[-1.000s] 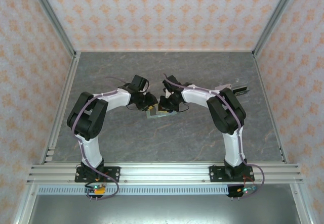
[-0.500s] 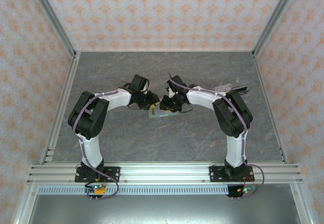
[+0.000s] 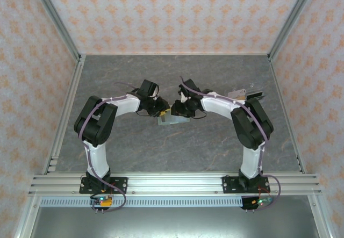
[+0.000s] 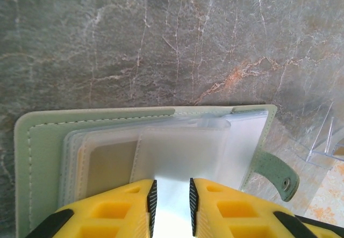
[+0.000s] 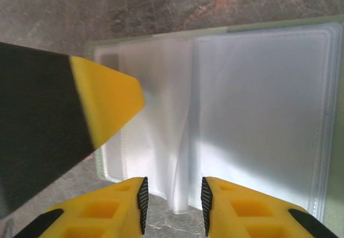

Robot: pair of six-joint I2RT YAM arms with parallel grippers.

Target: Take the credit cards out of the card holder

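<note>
Top cam sits high behind the arm bases (image 3: 102, 184), looking down and forward over the whole table (image 3: 215, 146). Both wrist cams peer down past their own yellow fingers (image 4: 107, 211), super close to the open card holder (image 4: 37, 141). That's the bit all three share, seen from opposite sides.

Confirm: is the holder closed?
No, the holder lies open, its clear sleeves spread flat in front of the right gripper.

No readable text on the card holder (image 4: 43, 136), no labels, numbers, signs
</note>
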